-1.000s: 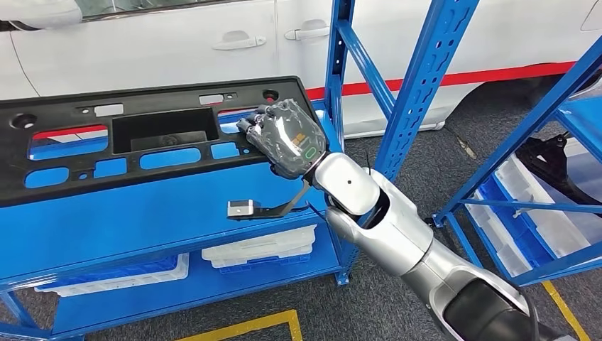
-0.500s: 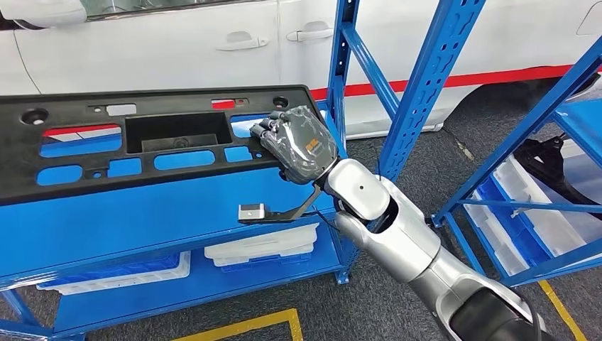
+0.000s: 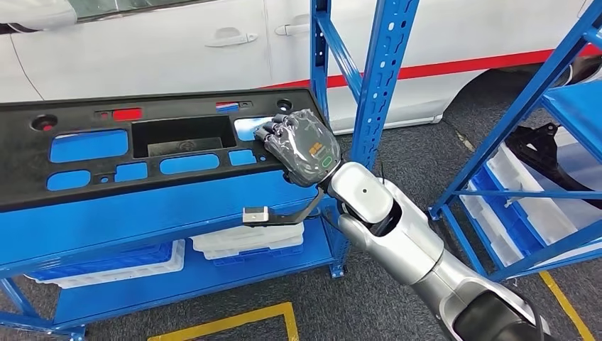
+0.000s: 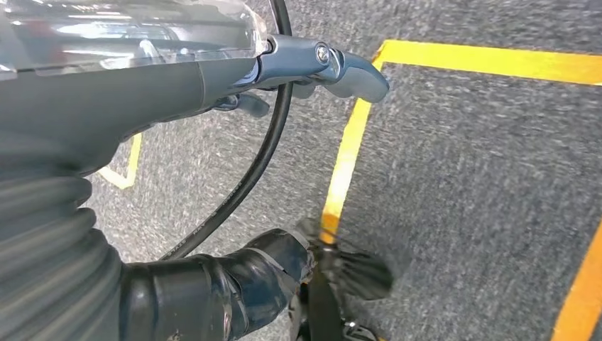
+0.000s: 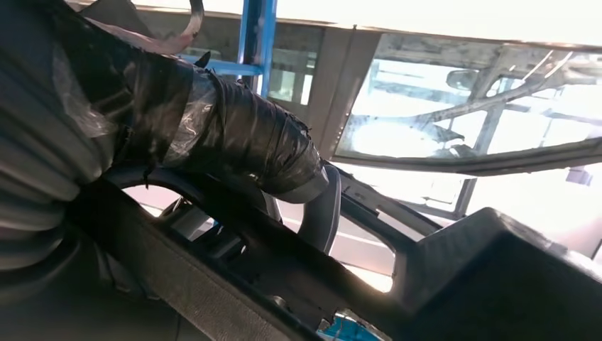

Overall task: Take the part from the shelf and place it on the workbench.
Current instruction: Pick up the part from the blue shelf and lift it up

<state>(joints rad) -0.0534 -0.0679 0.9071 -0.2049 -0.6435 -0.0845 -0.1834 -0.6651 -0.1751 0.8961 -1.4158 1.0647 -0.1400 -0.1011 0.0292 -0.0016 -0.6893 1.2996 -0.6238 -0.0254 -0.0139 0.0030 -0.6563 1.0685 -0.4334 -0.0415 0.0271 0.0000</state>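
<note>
A long black plastic part (image 3: 177, 181) with several cutouts lies across the top level of the blue shelf (image 3: 142, 220). My right hand (image 3: 302, 145) grips its right end, fingers hooked through a cutout. Close up in the right wrist view, the taped thumb (image 5: 241, 142) lies over the part's (image 5: 483, 270) dark rib. Seen from the left wrist, my left hand (image 4: 142, 85) hangs over grey floor with its fingers (image 4: 348, 71) stretched out and nothing in it.
Blue shelf uprights (image 3: 380, 78) stand just behind my right hand. White bins (image 3: 248, 241) sit on the lower level. A white car (image 3: 177, 50) is behind the shelf. A second blue rack (image 3: 525, 177) stands at the right. Yellow tape (image 3: 234, 323) marks the floor.
The shelf and the car have shifted left in the picture, so the camera has moved. My right hand keeps its grip, and the part's right end now is closer to the uprights.
</note>
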